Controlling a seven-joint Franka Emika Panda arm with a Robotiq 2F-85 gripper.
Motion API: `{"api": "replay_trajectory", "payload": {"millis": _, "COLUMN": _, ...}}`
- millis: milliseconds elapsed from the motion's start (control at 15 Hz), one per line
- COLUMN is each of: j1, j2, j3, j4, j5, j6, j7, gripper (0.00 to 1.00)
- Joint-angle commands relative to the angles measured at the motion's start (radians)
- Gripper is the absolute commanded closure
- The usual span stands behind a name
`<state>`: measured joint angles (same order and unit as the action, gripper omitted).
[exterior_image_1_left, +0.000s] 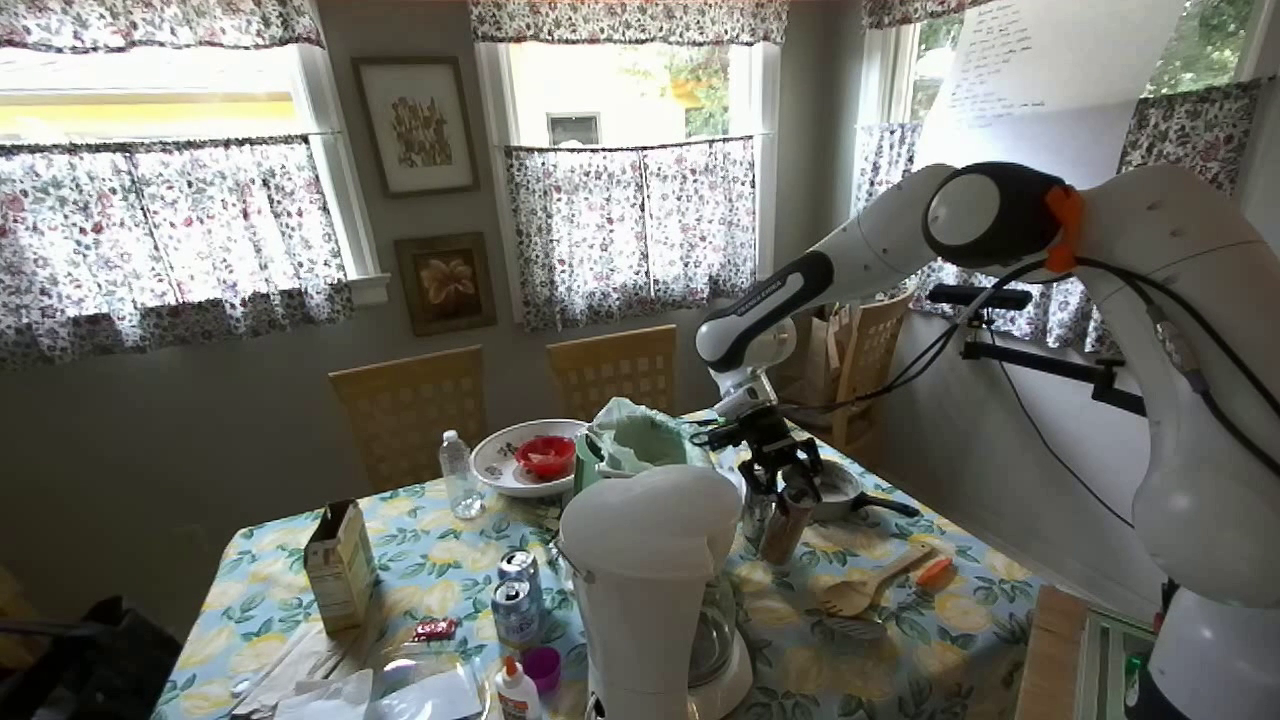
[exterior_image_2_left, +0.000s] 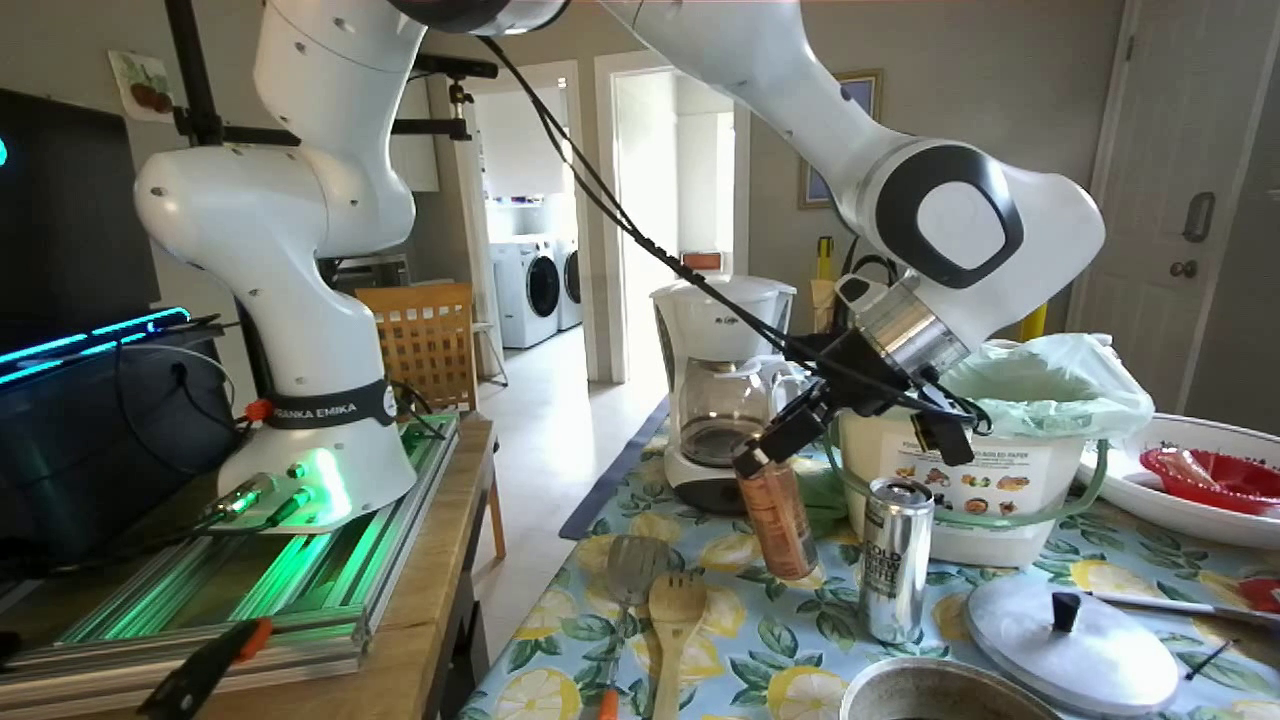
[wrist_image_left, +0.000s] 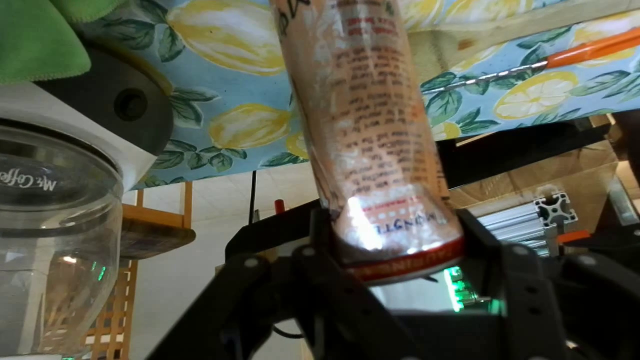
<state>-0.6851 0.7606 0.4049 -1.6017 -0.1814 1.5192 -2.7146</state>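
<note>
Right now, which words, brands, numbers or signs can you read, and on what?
"Mr. Coffee": carafe, upside down in the wrist view.
"RANKA EMIKA": arm collar, start not visible.
"COLD BREW COFFEE": silver can.
"PAPER": bin, rest partly hidden or too small.
"TAURINE", probably: red-rimmed can in the gripper; smaller print too blurred.
Window sheet, blue cans, white bottle: too small.

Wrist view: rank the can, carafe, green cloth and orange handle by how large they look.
1. Can
2. Carafe
3. Green cloth
4. Orange handle
The frame cuts all four, so only visible parts count.
</note>
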Motion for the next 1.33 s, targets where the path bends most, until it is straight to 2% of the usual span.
{"api": "replay_trajectory", "payload": {"millis": 0, "j1": 0.022, "j2": 0.045, "j3": -0.012, "j4": 0.039, "j5": -0.034, "j6": 0.005, "j7": -0.002, "gripper": 0.63}}
{"api": "replay_trajectory", "payload": {"millis": 200, "j1": 0.021, "j2": 0.047, "j3": -0.012, "j4": 0.041, "j5": -0.028, "j6": 0.008, "j7": 0.004, "gripper": 0.63}}
{"api": "replay_trajectory", "payload": {"millis": 267, "j1": 0.107, "j2": 0.019, "j3": -0.119, "j4": 0.035, "j5": 0.035, "j6": 0.023, "j7": -0.039, "gripper": 0.63}}
{"api": "replay_trajectory", "payload": {"millis": 333, "j1": 0.03, "j2": 0.039, "j3": -0.027, "j4": 0.036, "j5": -0.01, "j6": 0.019, "j7": 0.003, "gripper": 0.63}}
{"api": "replay_trajectory", "payload": {"millis": 400, "j1": 0.028, "j2": -0.003, "j3": -0.032, "j4": 0.008, "j5": 0.009, "j6": 0.004, "j7": -0.003, "gripper": 0.38}}
{"api": "replay_trajectory", "payload": {"millis": 467, "j1": 0.123, "j2": -0.027, "j3": -0.148, "j4": 0.011, "j5": 0.074, "j6": 0.013, "j7": -0.046, "gripper": 0.38}}
{"api": "replay_trajectory", "payload": {"millis": 933, "j1": 0.128, "j2": -0.028, "j3": -0.155, "j4": 0.012, "j5": 0.078, "j6": 0.014, "j7": -0.051, "gripper": 0.38}}
{"api": "replay_trajectory", "payload": {"millis": 1000, "j1": 0.128, "j2": -0.028, "j3": -0.155, "j4": 0.012, "j5": 0.078, "j6": 0.014, "j7": -0.051, "gripper": 0.63}}
{"api": "replay_trajectory", "payload": {"millis": 1067, "j1": 0.043, "j2": 0.003, "j3": -0.047, "j4": 0.018, "j5": 0.031, "j6": -0.002, "j7": 0.001, "gripper": 0.63}}
{"api": "replay_trajectory", "payload": {"millis": 1133, "j1": 0.056, "j2": 0.001, "j3": -0.063, "j4": 0.017, "j5": 0.041, "j6": 0.006, "j7": 0.014, "gripper": 0.63}}
{"api": "replay_trajectory", "payload": {"millis": 1200, "j1": 0.149, "j2": -0.02, "j3": -0.176, "j4": 0.017, "j5": 0.112, "j6": 0.01, "j7": -0.038, "gripper": 0.63}}
{"api": "replay_trajectory", "payload": {"millis": 1267, "j1": 0.161, "j2": -0.017, "j3": -0.187, "j4": 0.024, "j5": 0.124, "j6": -0.006, "j7": -0.057, "gripper": 0.63}}
